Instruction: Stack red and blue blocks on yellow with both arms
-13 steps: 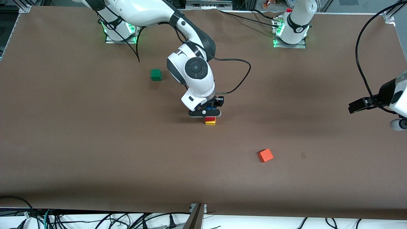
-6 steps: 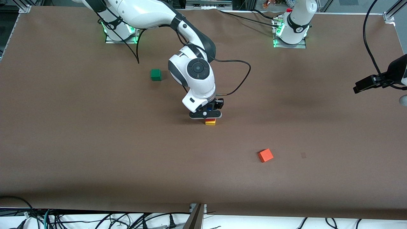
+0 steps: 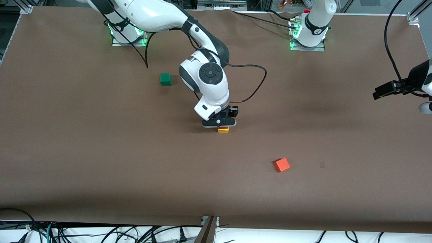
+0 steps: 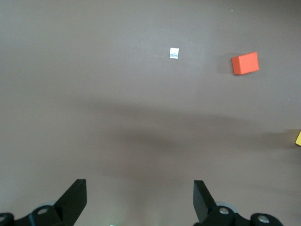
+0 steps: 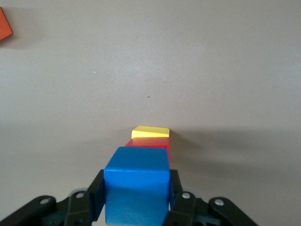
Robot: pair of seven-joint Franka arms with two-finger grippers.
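Observation:
My right gripper [image 3: 219, 122] reaches to the middle of the table and is shut on the blue block [image 5: 136, 183], one finger pressed on each side face. Directly under it the red block [image 5: 148, 142] lies on the yellow block [image 5: 150, 132], and I cannot tell whether the blue block touches the red one. In the front view the yellow block [image 3: 223, 130] and a thin strip of the red one show below the hand. My left gripper [image 3: 381, 91] waits in the air at the left arm's end of the table. Its jaws stand open with nothing between them [image 4: 139, 186].
A green cube [image 3: 165, 79] sits toward the right arm's base. An orange cube [image 3: 281, 165] lies nearer the front camera than the stack, and the left wrist view shows this orange cube [image 4: 245, 63] too. A black cable [image 3: 256, 77] loops off the right wrist.
My right gripper has come down with the blue block, so less of the red block shows in the front view. The left gripper has shifted a little at the table's end.

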